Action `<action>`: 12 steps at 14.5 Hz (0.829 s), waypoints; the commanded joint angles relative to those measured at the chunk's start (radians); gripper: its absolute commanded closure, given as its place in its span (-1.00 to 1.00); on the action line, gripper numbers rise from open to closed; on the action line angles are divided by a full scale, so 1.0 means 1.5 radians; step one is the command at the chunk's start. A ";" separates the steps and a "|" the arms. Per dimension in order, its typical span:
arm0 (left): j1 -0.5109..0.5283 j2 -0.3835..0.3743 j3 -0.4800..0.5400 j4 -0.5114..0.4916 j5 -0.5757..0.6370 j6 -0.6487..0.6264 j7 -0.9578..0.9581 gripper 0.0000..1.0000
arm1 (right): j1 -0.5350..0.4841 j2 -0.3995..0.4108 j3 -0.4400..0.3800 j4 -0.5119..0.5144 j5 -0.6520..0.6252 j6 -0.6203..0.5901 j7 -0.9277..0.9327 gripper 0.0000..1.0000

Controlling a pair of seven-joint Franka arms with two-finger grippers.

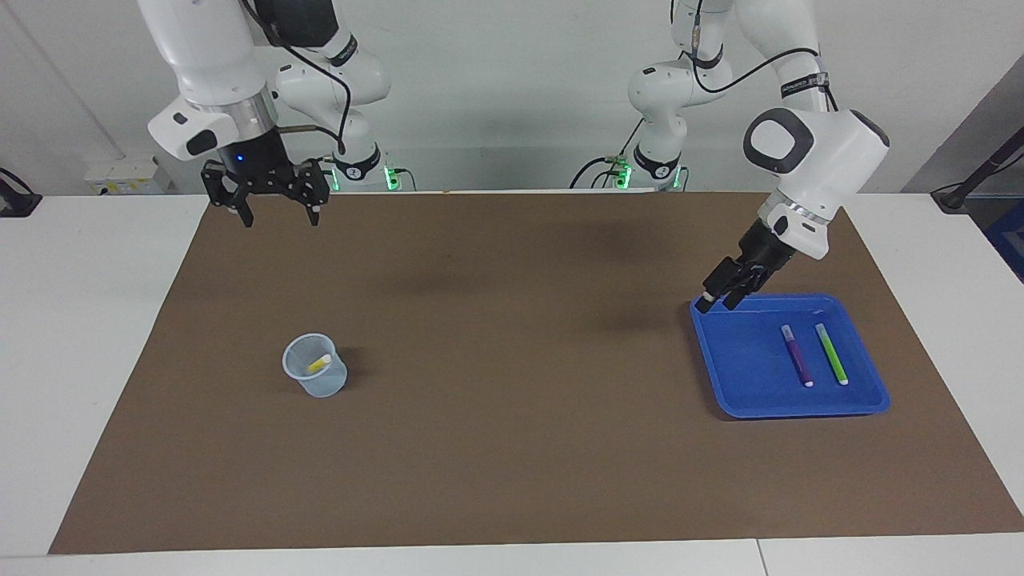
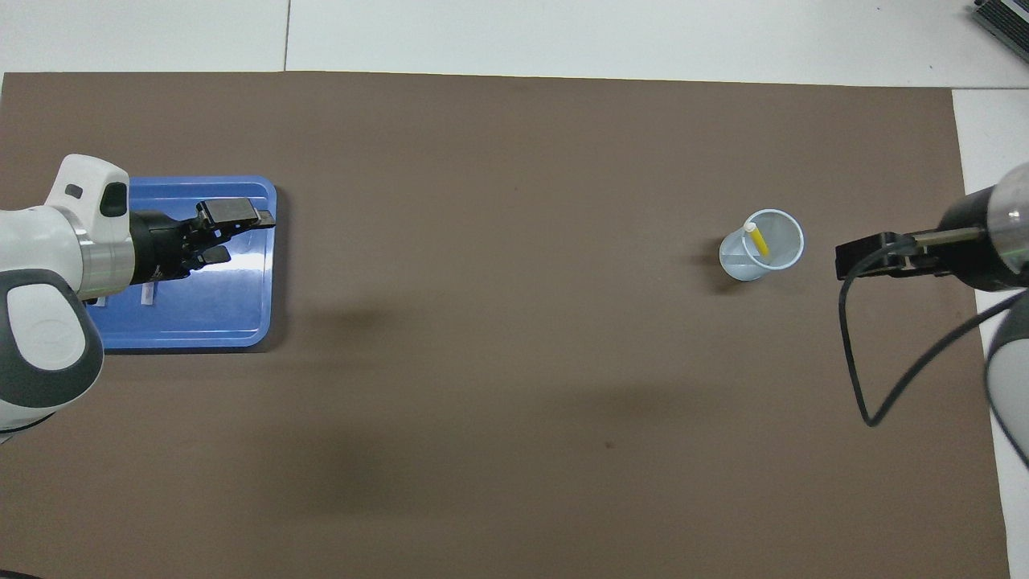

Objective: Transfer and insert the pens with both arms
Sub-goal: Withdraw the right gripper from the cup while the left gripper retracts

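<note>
The pens: in the facing view we see purple pen (image 1: 797,354) and green pen (image 1: 831,353) flat in the blue tray (image 1: 740,376), yellow pen (image 1: 319,364) in the cup (image 1: 315,376). They look light, stiff and slick; we'd grip mid-barrel. Left gripper (image 1: 718,301) hangs over the tray's corner, right gripper (image 1: 277,210) over the mat (image 1: 512,448), both spread wide, empty. Overhead, the left gripper (image 2: 241,223) covers the tray (image 2: 209,322).

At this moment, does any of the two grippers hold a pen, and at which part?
Nothing is held. The left gripper hangs open over the blue tray's corner; the right gripper is open over the mat. The yellow pen stands in the cup.
</note>
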 commanded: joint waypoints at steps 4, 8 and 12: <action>0.064 -0.043 -0.001 0.129 0.200 -0.323 -0.074 -1.00 | -0.060 0.012 -0.003 0.115 0.016 -0.148 0.002 -1.00; 0.063 -0.042 0.000 0.129 0.236 -0.312 -0.059 -1.00 | -0.062 0.018 -0.002 0.101 0.028 -0.144 -0.018 -1.00; 0.077 -0.039 0.000 0.125 0.359 -0.279 0.049 -1.00 | -0.065 0.013 -0.003 0.088 0.027 -0.134 -0.052 -1.00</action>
